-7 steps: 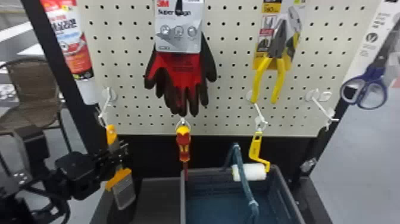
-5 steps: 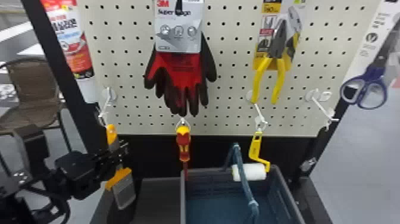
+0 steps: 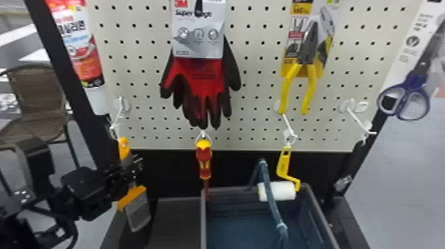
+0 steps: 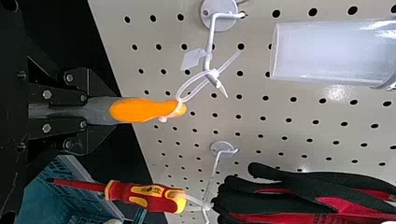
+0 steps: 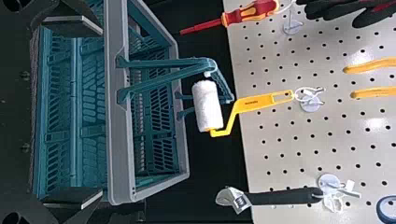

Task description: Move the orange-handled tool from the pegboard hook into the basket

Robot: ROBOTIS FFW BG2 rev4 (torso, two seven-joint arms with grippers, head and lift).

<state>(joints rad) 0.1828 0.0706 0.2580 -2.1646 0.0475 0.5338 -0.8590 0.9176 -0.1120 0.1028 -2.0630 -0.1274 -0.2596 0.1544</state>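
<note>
At the lower left of the head view, my left gripper (image 3: 135, 168) has its fingers clamped on the grey neck of the orange-handled tool (image 3: 124, 148), which hangs upright, its tie looped over the pegboard hook (image 4: 211, 44). My right gripper (image 5: 100, 112), in its wrist view, has its fingers wide apart, with nothing gripped. The basket (image 3: 203, 225) sits at the lower centre of the head view, well apart from the tool. A red-and-yellow screwdriver (image 3: 203, 159) hangs between them, and a yellow-handled paint roller (image 3: 284, 165) hangs at the basket's far side.

brown woven chair (image 3: 38, 96), grey floor (image 3: 394, 172)
</note>
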